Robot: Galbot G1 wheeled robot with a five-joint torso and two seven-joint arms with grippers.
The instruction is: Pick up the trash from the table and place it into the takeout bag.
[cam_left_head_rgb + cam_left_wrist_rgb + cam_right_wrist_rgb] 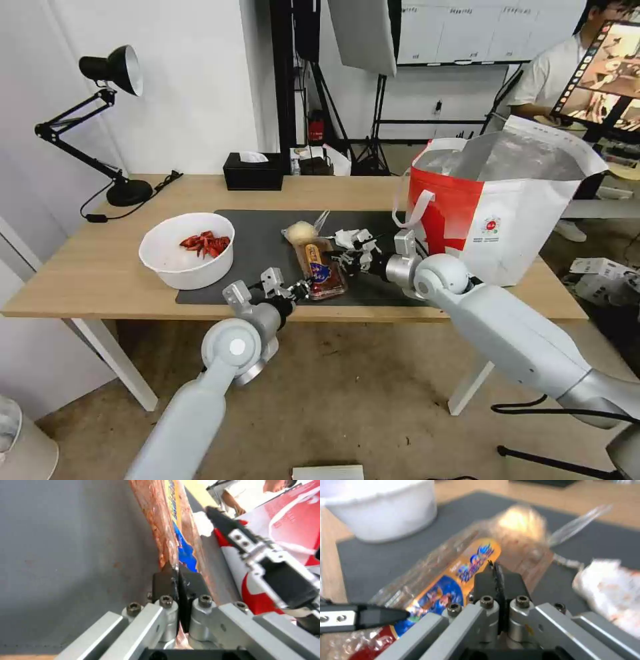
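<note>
A clear bag (319,263) with an orange-and-blue label and a beige lump at its far end lies on the dark mat (257,240) of the table (93,267). My left gripper (305,287) (176,572) is shut on the bag's near edge (160,517). My right gripper (348,259) (495,567) is shut on its right side (460,565). Just beyond the right gripper lies a crumpled white tissue (347,237) (610,592). On the mat's left edge stands a white bowl (187,263) (383,512) of red scraps. The red-and-white takeout bag (513,220) (293,517) stands open at the table's right end.
A black desk lamp (110,73) stands at the far left corner. A black tissue box (252,172) sits at the back edge. Bare wood (100,253) lies left of the bowl. A person sits behind the takeout bag.
</note>
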